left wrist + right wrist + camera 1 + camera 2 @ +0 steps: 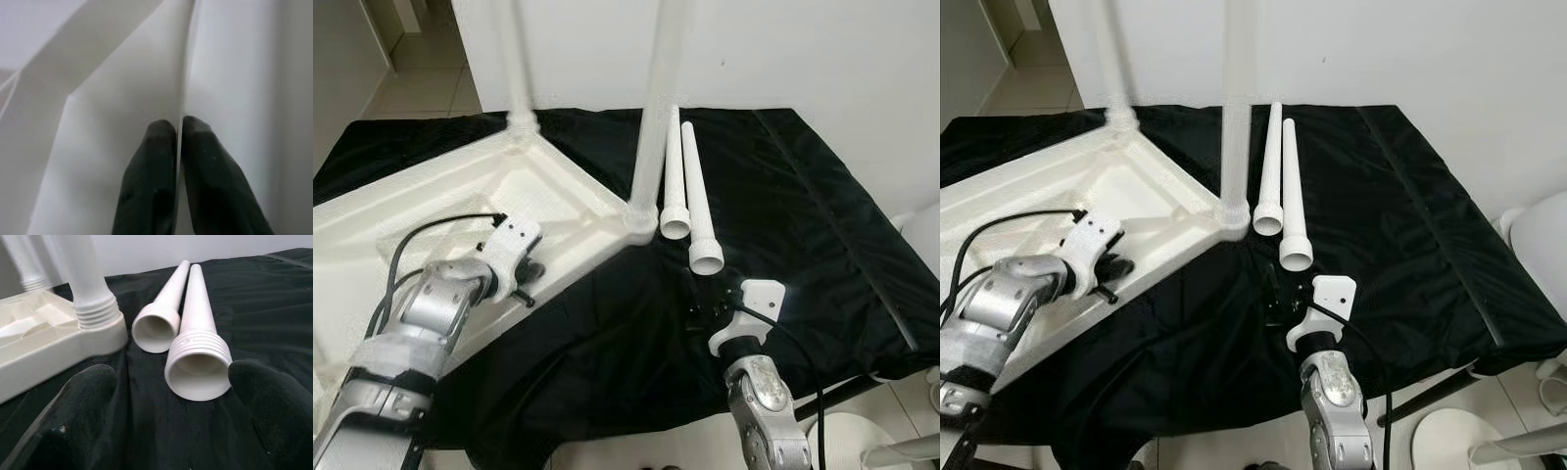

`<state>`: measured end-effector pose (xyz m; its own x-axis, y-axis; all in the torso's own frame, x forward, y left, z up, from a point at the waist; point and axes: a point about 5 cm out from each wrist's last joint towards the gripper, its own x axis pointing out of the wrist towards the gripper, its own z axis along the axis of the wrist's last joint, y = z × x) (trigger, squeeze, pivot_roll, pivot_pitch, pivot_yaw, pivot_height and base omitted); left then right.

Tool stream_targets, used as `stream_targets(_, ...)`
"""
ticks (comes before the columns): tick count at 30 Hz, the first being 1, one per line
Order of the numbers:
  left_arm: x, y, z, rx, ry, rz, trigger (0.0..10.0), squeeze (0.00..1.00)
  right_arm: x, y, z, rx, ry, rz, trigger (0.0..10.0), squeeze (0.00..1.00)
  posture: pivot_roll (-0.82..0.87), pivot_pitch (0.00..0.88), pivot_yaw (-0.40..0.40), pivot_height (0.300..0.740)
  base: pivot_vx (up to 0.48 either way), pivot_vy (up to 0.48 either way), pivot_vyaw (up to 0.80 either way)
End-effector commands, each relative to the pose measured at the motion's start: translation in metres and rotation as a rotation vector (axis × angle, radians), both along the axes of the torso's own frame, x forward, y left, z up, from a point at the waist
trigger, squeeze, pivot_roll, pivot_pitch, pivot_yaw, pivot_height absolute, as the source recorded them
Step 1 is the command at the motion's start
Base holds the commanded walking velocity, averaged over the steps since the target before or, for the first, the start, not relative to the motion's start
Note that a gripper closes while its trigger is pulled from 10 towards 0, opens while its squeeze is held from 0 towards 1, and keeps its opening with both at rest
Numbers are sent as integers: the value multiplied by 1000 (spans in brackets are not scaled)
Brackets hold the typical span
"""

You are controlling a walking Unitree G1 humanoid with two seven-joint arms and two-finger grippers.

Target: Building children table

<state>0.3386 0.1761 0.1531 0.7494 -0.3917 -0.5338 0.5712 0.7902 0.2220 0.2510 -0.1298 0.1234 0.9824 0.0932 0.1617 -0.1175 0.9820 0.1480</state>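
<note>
1. We find no brand, label or readable writing on any part.
2. Our left tool [178,132] rests on the upturned white tabletop [460,186], on its near edge. In the left wrist view its two black fingers [151,166] are pressed together on a thin white rib of the tabletop, so it is closed on that part.
3. Our right tool [171,396] sits low over the black cloth [803,196] that covers the desk, its fingers spread wide apart and holding nothing. The wide threaded mouth of the nearer loose leg [198,357] lies between the fingertips [274,401], just ahead of them. We cannot tell whether either fingertip touches it.
4. The second loose leg [164,316] lies just beside the first, on the side toward the tabletop. Both taper away from the tool.
5. Two more legs stand upright in the tabletop's corner sockets: one [656,117] at the corner close to the loose legs, the other [517,69] at the far corner. Both are cut off at the top of the head views.
6. The tabletop's left part runs out of the picture, and our left arm hides part of its near rim.
7. In the head views the right fingers are dark against the black cloth and hard to make out.
</note>
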Motion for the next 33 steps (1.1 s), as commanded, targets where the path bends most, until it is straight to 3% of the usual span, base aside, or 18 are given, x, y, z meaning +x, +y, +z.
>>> stream_targets(1, 3, 12, -3, 35, -39, 136, 0, 0, -2, 0, -4, 4, 9, -8, 10000, 0, 0, 77, -1, 740, 0, 0, 0)
stream_targets(5, 7, 9, 0, 26, -74, 170, 0, 0, -2, 1, -4, 5, 11, -7, 10000, 0, 1, 80, 0, 740, 0, 0, 0)
stream_targets(6, 10, 2, 5, 11, -120, 165, 4275, 0, -2, 1, -4, 6, 12, -7, 10000, 0, 1, 86, 0, 740, 0, 0, 0)
stream_targets(9, 11, -1, 6, 3, -135, 157, 4275, 0, -2, 2, -4, 6, 13, -8, 10000, 0, 1, 86, 0, 740, 0, 0, 0)
stream_targets(10, 11, -7, 8, -7, -156, 132, 10000, 0, -3, 2, -4, 6, 14, -8, 10000, 0, 1, 86, 0, 740, 0, 0, 0)
stream_targets(14, 6, -24, 8, -13, -181, 21, 10000, 0, -3, 1, -5, 5, 15, -11, 10000, 0, -1, 92, 2, 740, 0, 0, 0)
stream_targets(18, 4, -28, 8, -25, -179, 0, 10000, 0, -3, 1, -4, 4, 15, -13, 10000, 0, -1, 92, 2, 740, 0, 0, 0)
stream_targets(19, 4, -28, 8, -29, -178, 0, 10000, 133, -3, 1, -4, 5, 15, -14, 10000, 0, -1, 90, 5, 740, 0, 0, 0)
stream_targets(20, 4, -28, 8, -29, -178, 0, 10000, 133, -3, 1, -4, 5, 15, -14, 10000, 0, -1, 90, 5, 740, 0, 0, 0)
stream_targets(21, 5, -27, 9, -53, -172, 9, 10000, 1000, -3, 1, -4, 6, 14, -15, 10000, 0, -1, 90, 5, 740, 0, 0, 0)
stream_targets(27, 10, -21, 16, -59, -205, 36, 10000, 1000, -3, 2, -5, 8, 13, -17, 10000, 0, 0, 90, 9, 740, 0, 0, 0)
stream_targets(28, 10, -19, 18, -65, -213, 34, 10000, 341, -3, 2, -4, 8, 13, -17, 10000, 0, 0, 92, 9, 740, 0, 0, 0)
stream_targets(29, 10, -19, 18, -65, -213, 34, 10000, 341, -3, 2, -4, 8, 13, -17, 10000, 0, 0, 92, 9, 740, 0, 0, 0)
stream_targets(30, 10, -19, 19, -70, -219, 32, 10000, 0, -3, 2, -4, 9, 12, -17, 10000, 0, 0, 92, 9, 740, 0, 0, 0)
stream_targets(33, 10, -14, 29, -108, -256, 25, 10000, 0, -3, 2, -4, 9, 13, -19, 10000, 0, 0, 93, 10, 740, 0, 0, 0)
